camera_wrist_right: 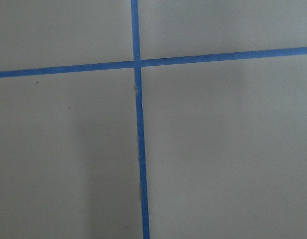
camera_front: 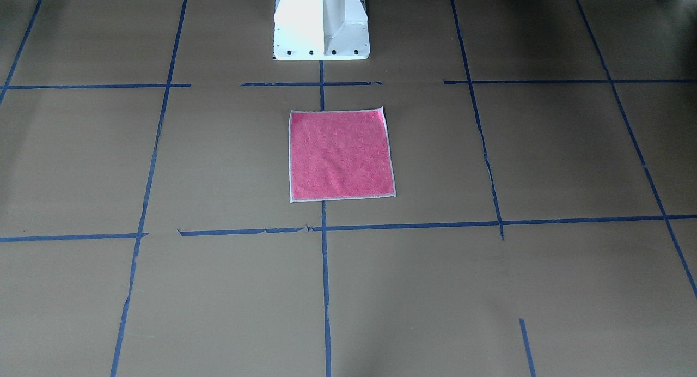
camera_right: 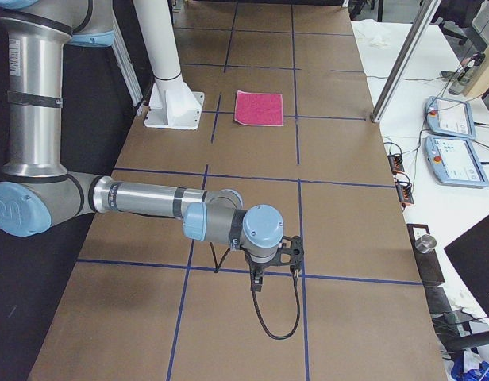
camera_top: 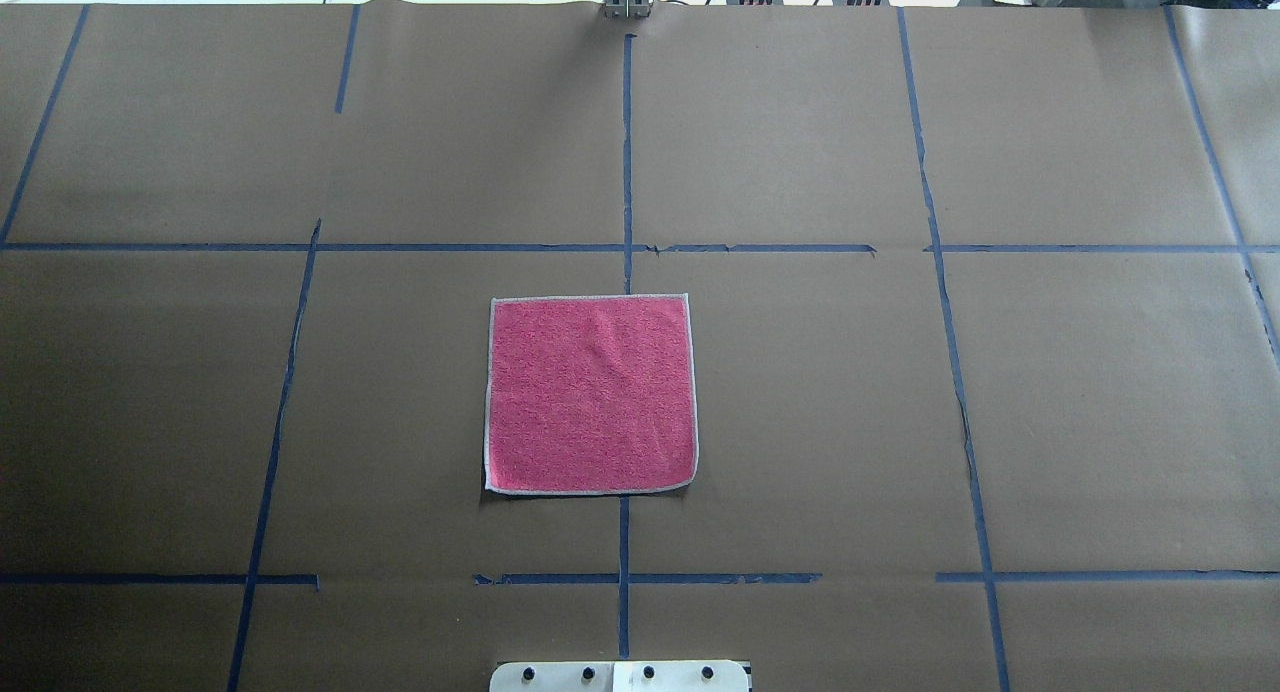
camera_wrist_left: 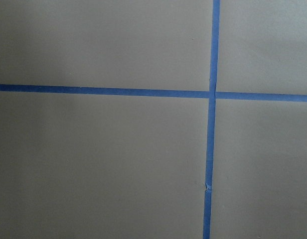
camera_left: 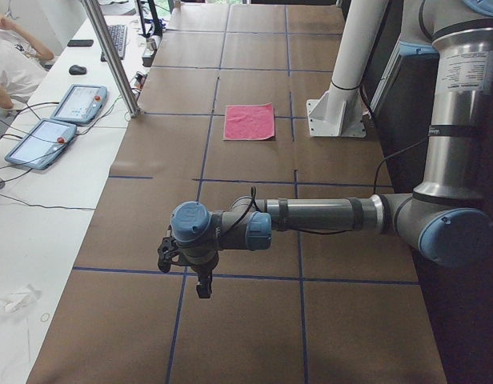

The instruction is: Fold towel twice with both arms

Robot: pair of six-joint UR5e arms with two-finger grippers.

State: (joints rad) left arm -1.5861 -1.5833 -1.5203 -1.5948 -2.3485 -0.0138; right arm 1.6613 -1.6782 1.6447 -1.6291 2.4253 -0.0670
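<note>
one towel (camera_top: pixel 590 394) lies flat and unfolded on the brown table (camera_top: pixel 1100 422), pink face up, its pale edging showing on all four sides. it sits across the centre line of blue tape (camera_top: pixel 626 152), a little more of it on the robot's left, just in front of the one white pedestal (camera_front: pixel 321 23) and not touching it. nothing touches the towel.

both arms are well apart from it, one toward each end of the table. the left arm (camera_left: pixel 326 214) reaches out level over the left end, and the left gripper (camera_left: pixel 202 286) hangs pointing down above the paper; whether its fingers are apart or together cannot be told. the right arm (camera_right: pixel 141 198) mirrors this over the right end, and the right gripper (camera_right: pixel 257 279) also points down, its state equally unclear. each wrist view shows only bare paper and one tape crossing.

on the white side desk beyond the table's far edge lie two tablets (camera_left: pixel 78 102) (camera_left: pixel 40 142).
</note>
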